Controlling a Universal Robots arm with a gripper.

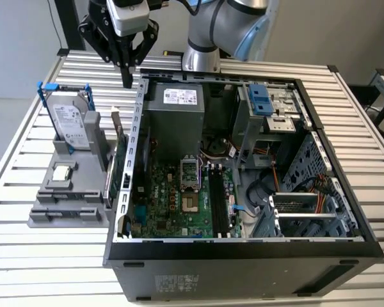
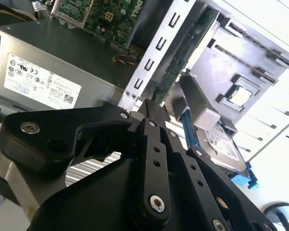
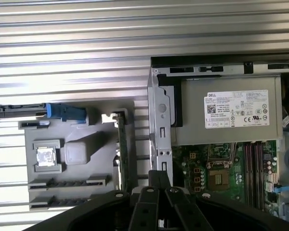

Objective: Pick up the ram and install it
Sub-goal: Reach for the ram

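Note:
My gripper (image 1: 127,82) hangs shut with nothing between its fingers, high over the back left corner of the open computer case (image 1: 243,249). In both wrist views its fingertips (image 2: 148,103) (image 3: 159,174) meet above the case's left wall. The black motherboard slots (image 1: 216,198) (image 3: 253,168) lie inside the case, right of the processor socket (image 1: 189,171). The ram is hidden from me; I cannot tell whether a stick sits in those slots.
A grey fixture (image 1: 70,211) left of the case holds a silver hard drive (image 1: 70,121) with blue clips, a small chip (image 1: 63,171) and a green expansion card (image 1: 118,169) (image 3: 121,154) on edge. The power supply (image 1: 176,118) fills the case's back left corner. All stands on a slatted metal table (image 1: 25,256).

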